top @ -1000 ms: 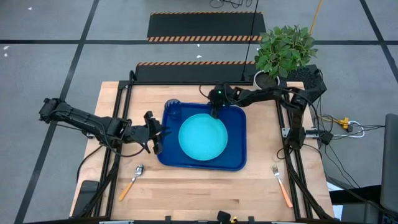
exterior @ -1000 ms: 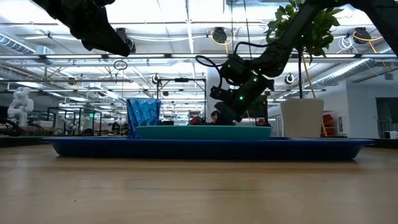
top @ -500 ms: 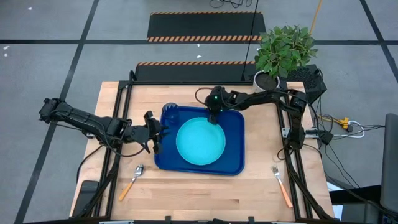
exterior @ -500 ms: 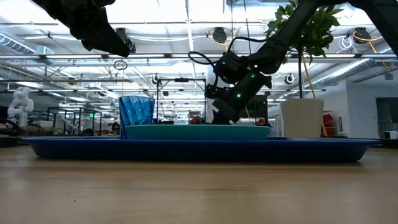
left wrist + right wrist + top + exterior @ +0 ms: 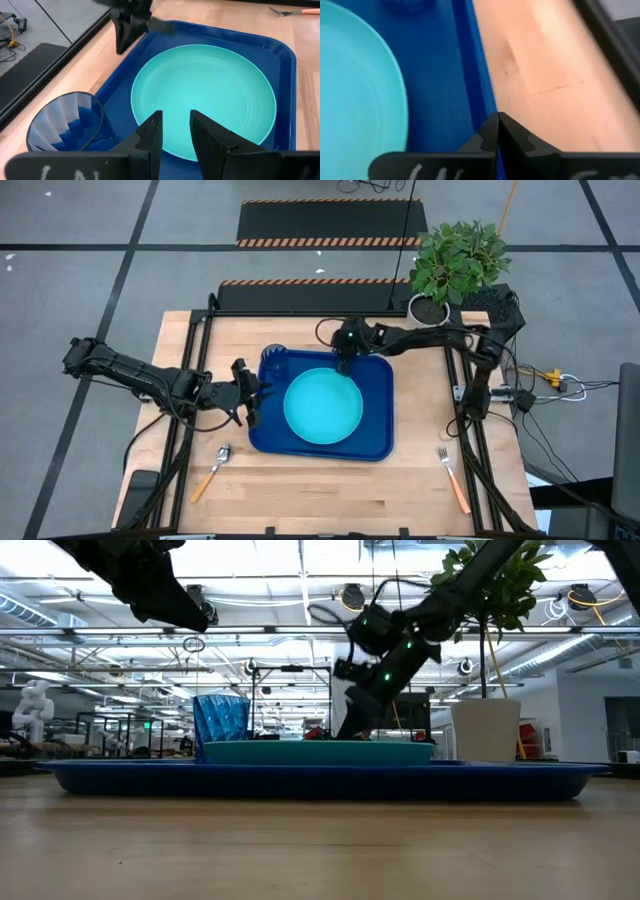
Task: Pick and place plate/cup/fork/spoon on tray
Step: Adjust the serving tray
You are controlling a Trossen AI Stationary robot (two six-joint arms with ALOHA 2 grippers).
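A pale wooden bench [image 5: 320,485] with a dark metal frame fills the middle of the high view, its planks running side to side. Off its far right corner stands a leafy green plant [image 5: 458,258] in a white pot [image 5: 428,307]; in the low view that same pot shows as a plain white cylinder [image 5: 485,730] with leaves above it. Beyond the bench's far edge lie two black floor mats edged with orange-and-black hazard stripes [image 5: 325,220], one behind the other, on a grey tiled floor [image 5: 80,280]. Right of the bench, loose cables and a yellow-and-white plug [image 5: 555,380] trail across the floor. Level across the bench, a bright hall with ceiling beams and strip lights [image 5: 270,590] stretches back.
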